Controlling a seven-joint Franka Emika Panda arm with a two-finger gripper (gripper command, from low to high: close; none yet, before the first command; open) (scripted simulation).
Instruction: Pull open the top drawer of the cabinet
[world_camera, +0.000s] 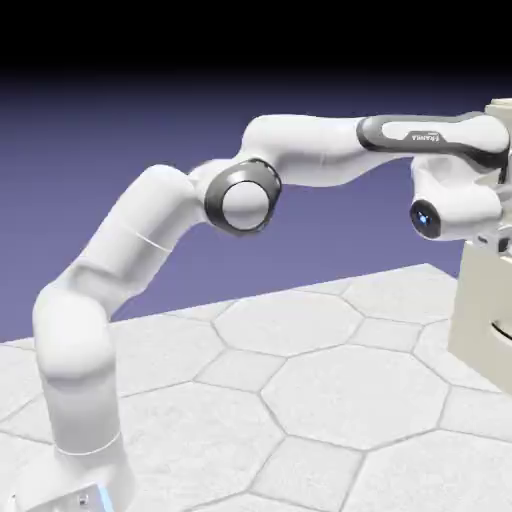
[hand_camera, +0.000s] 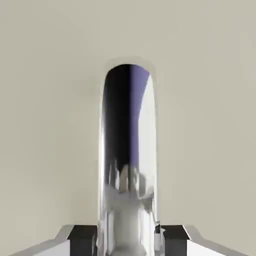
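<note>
In the exterior view, a white, jointed robot arm with dark grey trim (world_camera: 300, 150) rises at the lower left, bends over at its upper joints and reaches across to the right. Its wrist hangs just in front of a tall, boxy, cream-beige cabinet (world_camera: 480, 305) that the picture's right edge cuts off. The arm hides much of the cabinet's upper part. Lower down, a flat cream front carries a dark, curved handle (world_camera: 502, 331).

The floor (world_camera: 355, 395), pale and stone-like, is laid with large octagonal tiles and smaller four-sided ones between them. The cabinet stands toward its right side, the arm's base at its lower left.

The hand view looks straight at the plain, flat, cream-beige front of the top drawer (hand_camera: 50, 115), which fills the background. Against it stands a shiny, rounded metal bar handle (hand_camera: 128, 145), running from the middle of the picture down to the bottom edge, its mirror-like surface showing black, violet and white. The gripper (hand_camera: 128, 241) is closed on this handle, one black-and-grey fingertip on either side, both right against the bar. The top drawer is at the cabinet's upper part, directly in front of the gripper; how far it stands out cannot be told.
</note>
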